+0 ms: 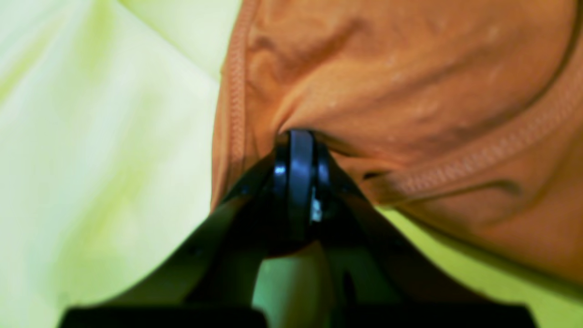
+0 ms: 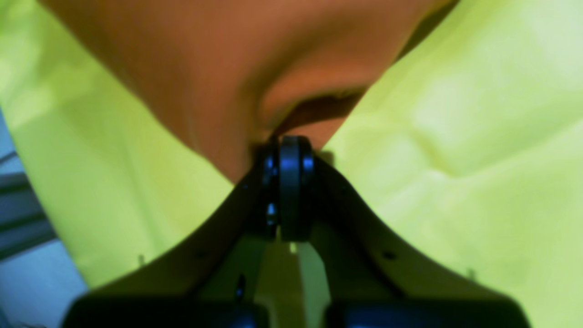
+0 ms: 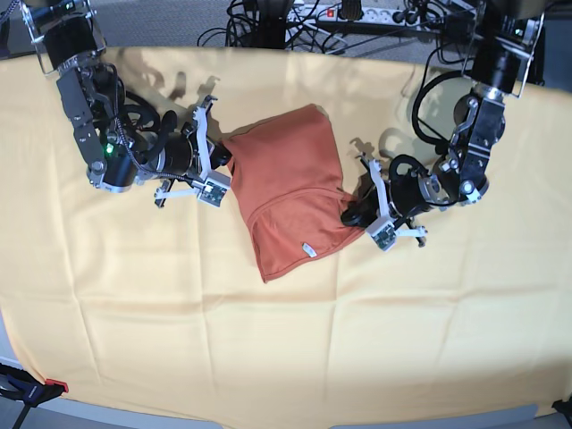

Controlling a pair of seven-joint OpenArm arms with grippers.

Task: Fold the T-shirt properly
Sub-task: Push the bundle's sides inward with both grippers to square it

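Two black grippers, left [image 1: 296,136] and right [image 2: 289,143], were clamped on the rust-orange cotton T-shirt [image 3: 286,192] mid-desk; edges should be kept aligned.

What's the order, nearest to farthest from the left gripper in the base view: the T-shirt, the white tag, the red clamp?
1. T-shirt: pinched at its edge in the left gripper.
2. White tag: on the shirt's lower part, toward the front.
3. Red clamp: far front corner of the table, across the yellow cloth.
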